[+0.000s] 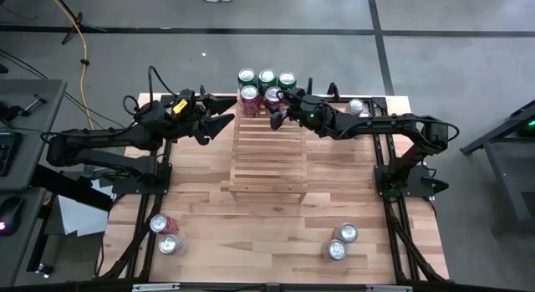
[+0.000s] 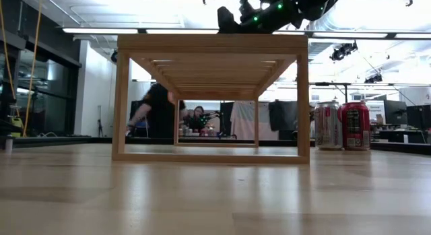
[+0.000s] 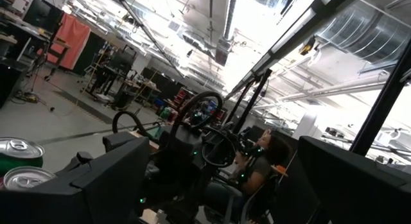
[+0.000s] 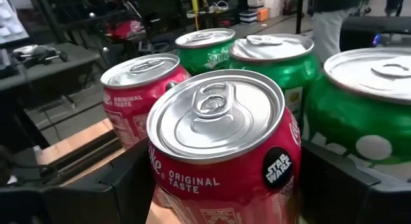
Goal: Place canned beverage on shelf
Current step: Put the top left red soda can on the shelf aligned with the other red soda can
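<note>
Even overhead light falls on the wooden surface (image 1: pixel 251 217), with only soft, short shadows under the arms. From table height the ceiling lights (image 2: pixel 202 13) blow out to white glare, and the near boards blur. Past the left fingers (image 3: pixel 109 185), skylights flare and the room tilts and looks soft. Between the right fingers (image 4: pixel 109 185), the red can (image 4: pixel 221 153) is sharp, its lid gleaming.

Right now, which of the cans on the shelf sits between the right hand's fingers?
The red Original Taste can with the Star Wars sticker, in the right hand. The second red can and the three green cans stand beyond it.
</note>
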`<state>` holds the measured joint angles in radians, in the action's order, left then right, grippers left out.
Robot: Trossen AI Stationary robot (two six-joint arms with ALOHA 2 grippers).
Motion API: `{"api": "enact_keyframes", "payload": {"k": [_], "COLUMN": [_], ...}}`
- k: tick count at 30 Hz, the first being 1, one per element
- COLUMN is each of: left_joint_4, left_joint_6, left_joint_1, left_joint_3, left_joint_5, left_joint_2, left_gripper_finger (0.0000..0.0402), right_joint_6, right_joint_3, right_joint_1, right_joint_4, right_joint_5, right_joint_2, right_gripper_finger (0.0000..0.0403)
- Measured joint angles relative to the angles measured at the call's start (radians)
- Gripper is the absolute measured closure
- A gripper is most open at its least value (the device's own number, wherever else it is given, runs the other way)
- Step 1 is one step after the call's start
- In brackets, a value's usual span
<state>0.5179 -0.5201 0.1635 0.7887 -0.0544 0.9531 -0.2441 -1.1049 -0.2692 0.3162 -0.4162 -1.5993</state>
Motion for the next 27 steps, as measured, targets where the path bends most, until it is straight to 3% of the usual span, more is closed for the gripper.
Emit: {"api": "enact_keyframes", "payload": {"k": [8, 15, 27], "left_joint_4": [-0.001, -0.001, 0.000], "left_joint_6": [0.000, 0.000, 0.000], "left_joint_1": [0.000, 0.000, 0.000], "left_joint_3": [0.000, 0.000, 0.000], "left_joint_5": [-0.002, -0.002, -0.002], "left_joint_2": [0.000, 0.000, 0.000], "left_gripper_finger": [0.0012, 0.0012, 0.0012], "right_joint_6": [-0.044, -0.044, 0.020], "right_joint_3": [0.000, -0.003, -0.003], "right_joint_1": [-0.002, -0.002, 0.001], "right_joint_4": [0.003, 0.012, -0.004], "right_joint_5": [0.040, 0.042, 0.042], "right_joint_2": [-0.006, -0.006, 0.020], "right_gripper_finger": [0.0098, 0.0038, 0.0031]}}
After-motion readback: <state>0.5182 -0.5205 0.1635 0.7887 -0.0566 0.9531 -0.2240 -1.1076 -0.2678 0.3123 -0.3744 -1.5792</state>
